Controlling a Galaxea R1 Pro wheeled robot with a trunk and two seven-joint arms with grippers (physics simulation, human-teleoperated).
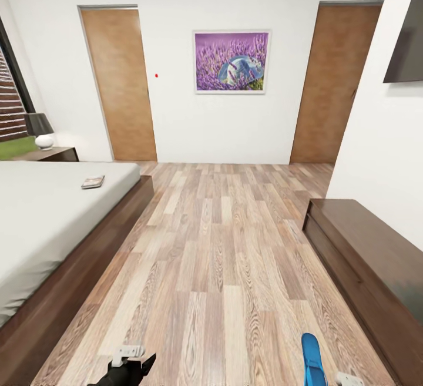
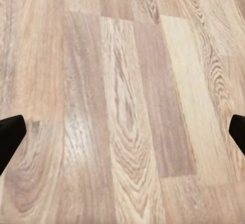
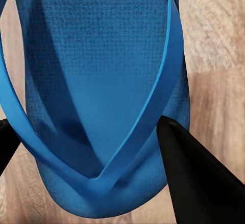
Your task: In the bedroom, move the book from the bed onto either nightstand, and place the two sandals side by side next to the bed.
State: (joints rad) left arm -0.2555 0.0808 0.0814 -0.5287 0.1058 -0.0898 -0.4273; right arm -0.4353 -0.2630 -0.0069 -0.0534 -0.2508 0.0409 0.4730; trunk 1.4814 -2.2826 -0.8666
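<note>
The book (image 1: 93,182) lies flat on the off-white bed (image 1: 41,221), near the mattress edge at its far end. Beyond the bed stands a dark nightstand (image 1: 56,154). At the head view's lower edge a blue sandal (image 1: 312,359) is held above the plank floor by my right gripper (image 1: 348,379). In the right wrist view the sandal (image 3: 102,65) and its straps sit between the black fingers (image 3: 199,183), with the right gripper (image 3: 87,132) shut on it. My left gripper (image 1: 132,363) hangs over bare floor, and in its wrist view the left gripper (image 2: 122,132) is open and holds nothing.
A long low dark bench (image 1: 364,257) runs along the right wall under a wall screen (image 1: 405,39). Two wooden doors (image 1: 120,80) and a purple picture (image 1: 231,61) are on the far wall. A lamp (image 1: 41,130) stands on the nightstand. Wood floor (image 1: 223,245) stretches between bed and bench.
</note>
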